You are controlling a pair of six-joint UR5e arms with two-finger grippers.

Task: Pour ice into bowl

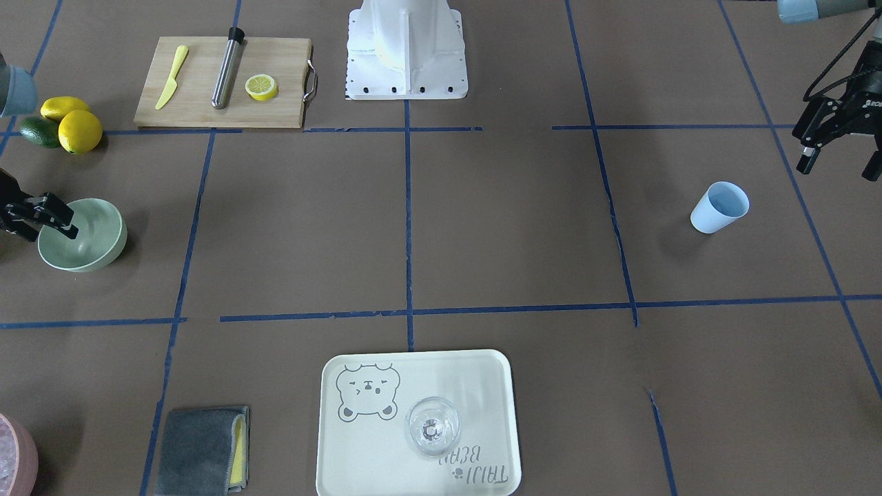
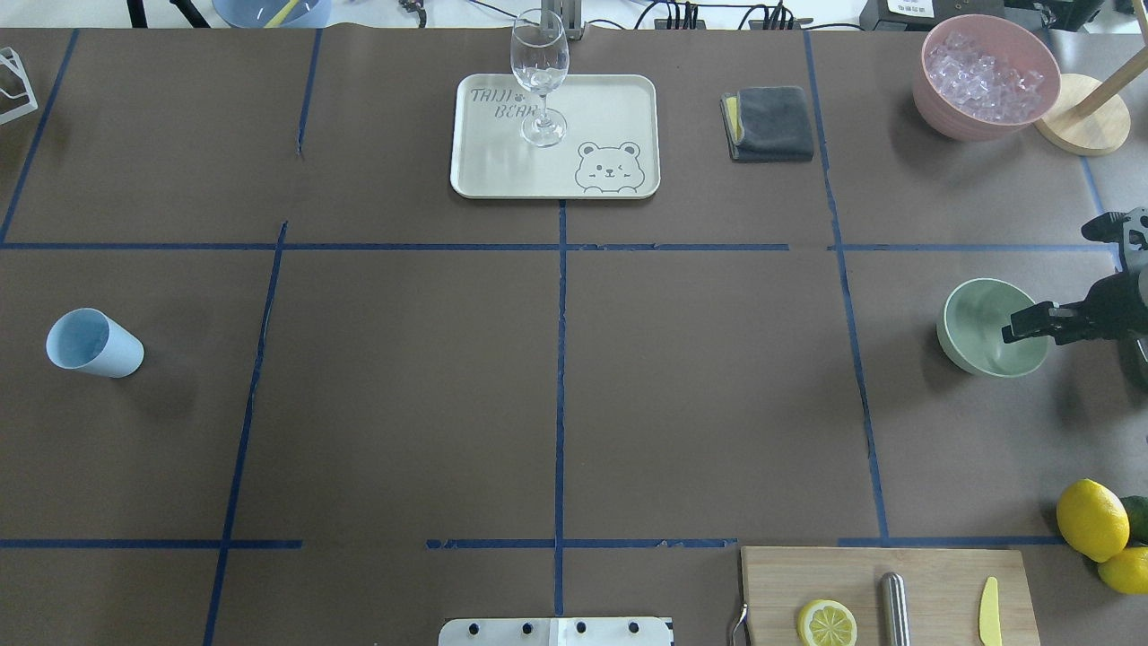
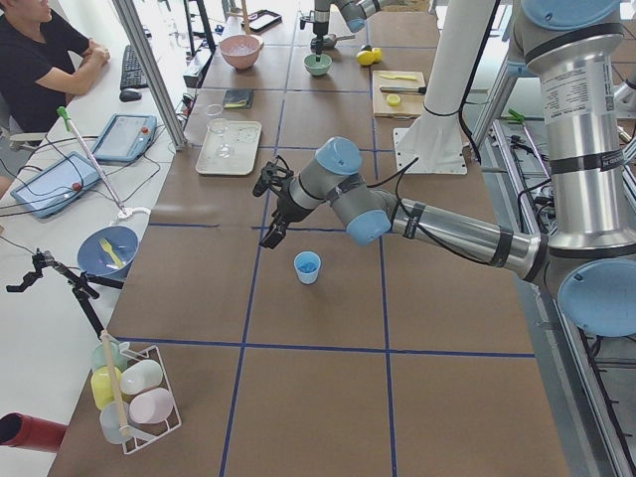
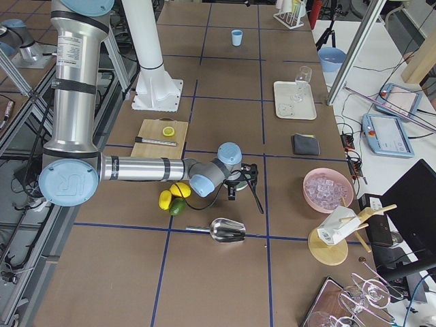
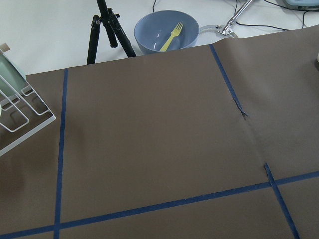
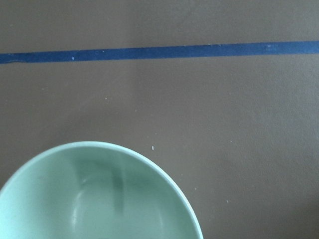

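Note:
The pale mint-green bowl (image 1: 103,251) stands empty at the table's right end; it also shows in the overhead view (image 2: 978,336) and the right wrist view (image 6: 99,199). My right gripper (image 1: 40,226) is open, with one finger inside the bowl and the other outside its rim. The ice (image 2: 987,70) lies heaped in a pink container (image 2: 942,112) at the far right. My left gripper (image 1: 837,165) is open and empty, hanging above the table near a light blue cup (image 1: 720,207).
A cream tray (image 2: 610,108) holds a wine glass (image 2: 541,76). A grey cloth (image 2: 771,121) lies beside it. A cutting board (image 1: 200,103) carries a half lemon, a yellow knife and a metal rod. Lemons (image 1: 79,131) lie near the bowl. A metal scoop (image 4: 226,231) lies on the table.

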